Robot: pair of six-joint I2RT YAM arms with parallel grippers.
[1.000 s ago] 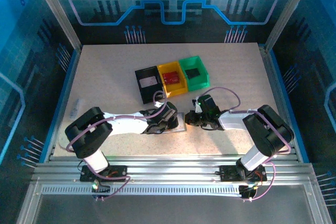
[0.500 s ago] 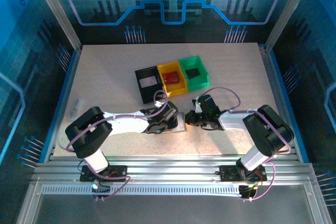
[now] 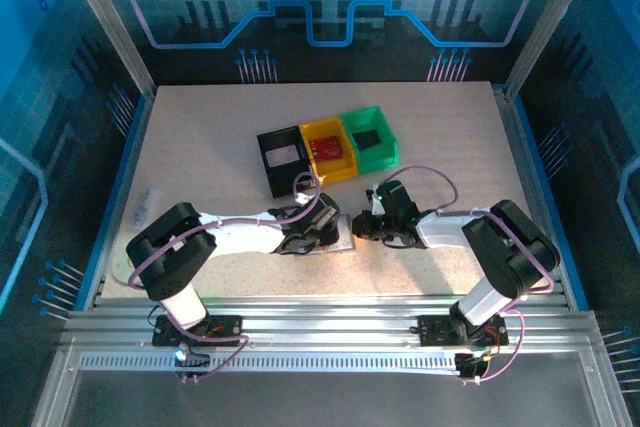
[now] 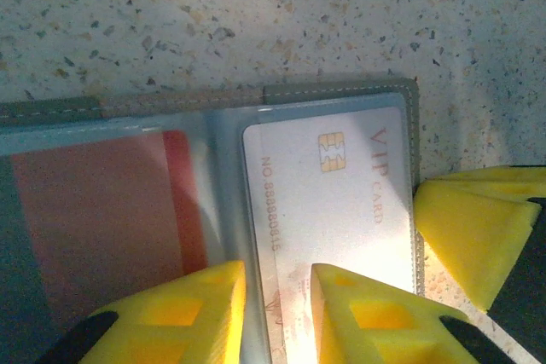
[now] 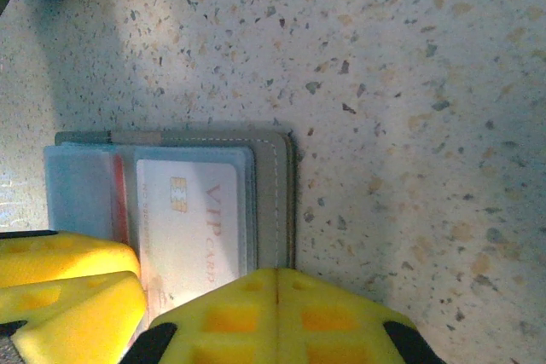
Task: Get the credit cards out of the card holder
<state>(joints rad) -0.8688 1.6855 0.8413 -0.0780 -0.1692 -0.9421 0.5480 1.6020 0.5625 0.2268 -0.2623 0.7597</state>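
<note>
Judging from how things are lying, you are sitting partway through this job, with the main work not yet finished. The wallet (image 4: 341, 89) is lying open on the tabletop (image 3: 200, 147), close to the near edge and about midway between the left and right edges. Both of its clear sleeves are holding something. In the left wrist view the white card (image 4: 341, 193) is sitting in the right-hand sleeve and the red card (image 4: 111, 219) in the left-hand one, and neither appears to be sliding out. Your left gripper (image 4: 275, 283) is working with its fingers partly spread, straddling the white card's inner long edge, and it is not visibly pinching anything. Your right gripper (image 5: 277, 283) is keeping its fingers pressed together at the wallet's outer edge, and to my eye it is pinning the wallet down. Toward the middle of the tabletop, the yellow bin (image 3: 312, 130) is holding a flat red thing (image 3: 326, 147) and the black bin (image 3: 268, 162) a flat pale thing (image 3: 286, 156). These may be cards already taken out, but they are too small to tell. At least two cards are waiting for you.
</note>
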